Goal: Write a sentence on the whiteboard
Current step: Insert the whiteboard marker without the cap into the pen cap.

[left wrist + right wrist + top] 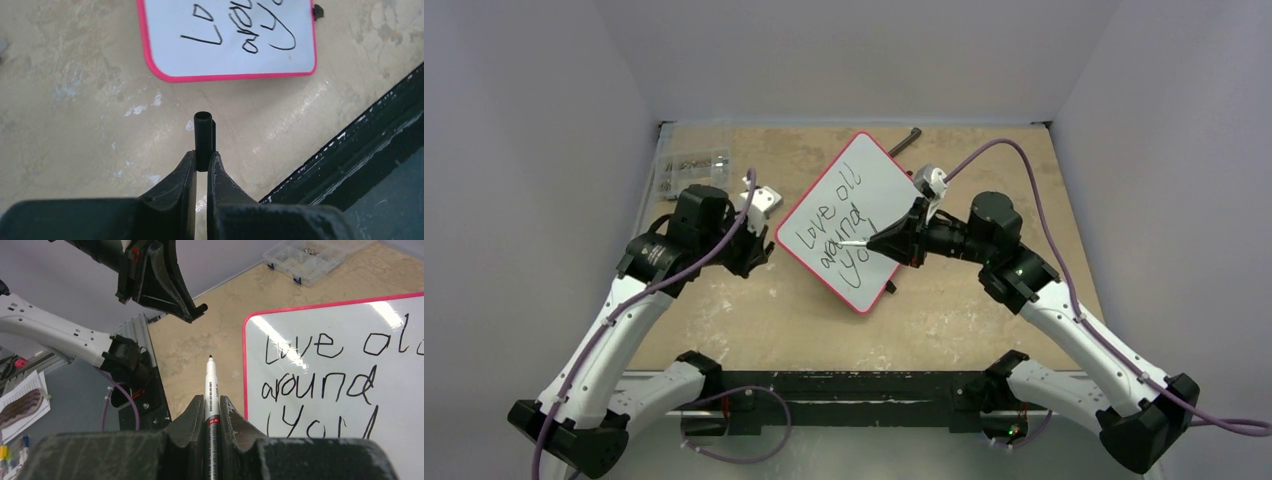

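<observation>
Red-rimmed white whiteboard (879, 165) at worktop (984, 160) centre, bearing black handwritten sentence (839, 235): likely light, stiff, slick; hold by rim. Right pincer (210, 400), 3 o'clock, clamped on slim white marker (210, 380); left pincer (202, 157), 9 o'clock, on black tubular cap (203, 137).

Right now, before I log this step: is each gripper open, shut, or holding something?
Left gripper: shut on a small black cap.
Right gripper: shut on the marker, which is uncapped.

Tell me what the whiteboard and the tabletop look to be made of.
The whiteboard looks like a glossy coated panel, as light glares off its white face; its pink rim seems plastic. The tabletop looks like matte, worn wood or fibreboard: mottled beige with white scuffs.
</observation>
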